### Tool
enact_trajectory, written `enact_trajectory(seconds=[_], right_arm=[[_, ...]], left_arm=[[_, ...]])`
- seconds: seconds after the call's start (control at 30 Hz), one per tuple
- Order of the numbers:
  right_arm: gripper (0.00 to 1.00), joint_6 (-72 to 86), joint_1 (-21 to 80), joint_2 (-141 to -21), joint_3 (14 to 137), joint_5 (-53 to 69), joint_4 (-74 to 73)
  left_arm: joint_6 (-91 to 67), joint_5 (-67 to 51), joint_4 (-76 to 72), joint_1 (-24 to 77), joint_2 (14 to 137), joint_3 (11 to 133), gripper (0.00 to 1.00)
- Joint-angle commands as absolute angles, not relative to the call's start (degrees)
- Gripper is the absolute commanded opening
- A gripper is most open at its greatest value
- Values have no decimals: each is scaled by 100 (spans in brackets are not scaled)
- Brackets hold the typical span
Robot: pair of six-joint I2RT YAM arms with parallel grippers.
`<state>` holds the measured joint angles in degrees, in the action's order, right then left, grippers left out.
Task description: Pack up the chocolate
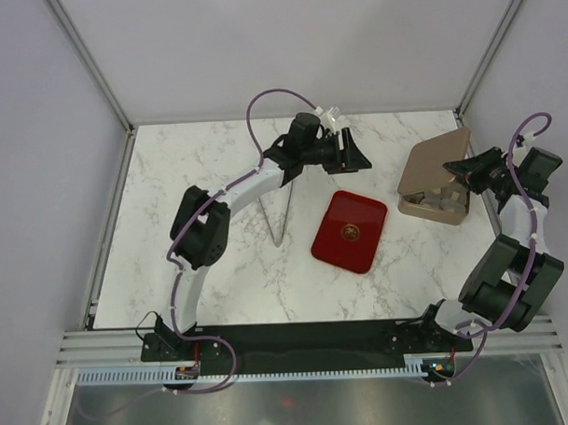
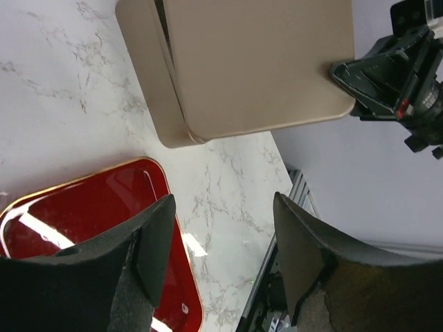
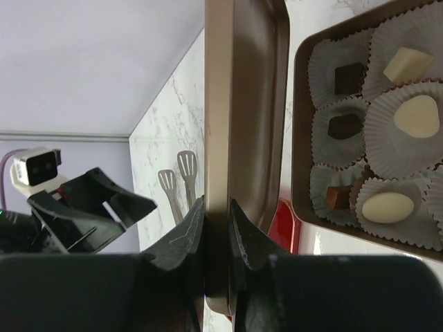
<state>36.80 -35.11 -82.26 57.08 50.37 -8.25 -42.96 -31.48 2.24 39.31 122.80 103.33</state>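
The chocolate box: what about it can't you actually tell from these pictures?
- Right wrist view: the box runs off the right edge, so the chocolates can't be fully counted.
- Left wrist view: the raised lid hides the box's inside.
- Top view: lid and right pincer cover part; the rest is too small.

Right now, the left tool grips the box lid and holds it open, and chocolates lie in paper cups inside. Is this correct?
Not quite. The right tool grips the lid, as the right wrist view shows; the left tool is open and holds nothing. The rest stands: the box is open, with chocolates in paper cups.
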Motion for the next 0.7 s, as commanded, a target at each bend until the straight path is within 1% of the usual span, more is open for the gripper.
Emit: enact_trajectory(seconds=[0.0, 0.17, 0.4, 0.53, 0.6, 0.67], right_arm=[[3, 3472, -3551, -8209, 5933, 5238, -853], [4, 3384, -3551, -8358, 6029, 5282, -835], [4, 3428, -3551, -8552, 6029, 5388, -826], [6, 3340, -3568, -8569, 6047, 5432, -817], [6, 3331, -3568, -8587, 6073, 5449, -817], [7, 3322, -3577, -8613, 6126, 5458, -826]], left_arm=[[-4930, -3313, -491, 4051, 12848, 11020, 66], [-5247, -3357, -948, 4227, 13656, 11504, 64], [-5309, -3121, -1230, 4429, 14474, 12233, 62], [-5230, -2989, -1292, 4579, 14774, 12550, 60], [-5151, -2814, -1292, 4623, 14801, 12542, 56], [-5168, -2612, -1283, 4641, 14809, 12472, 56]])
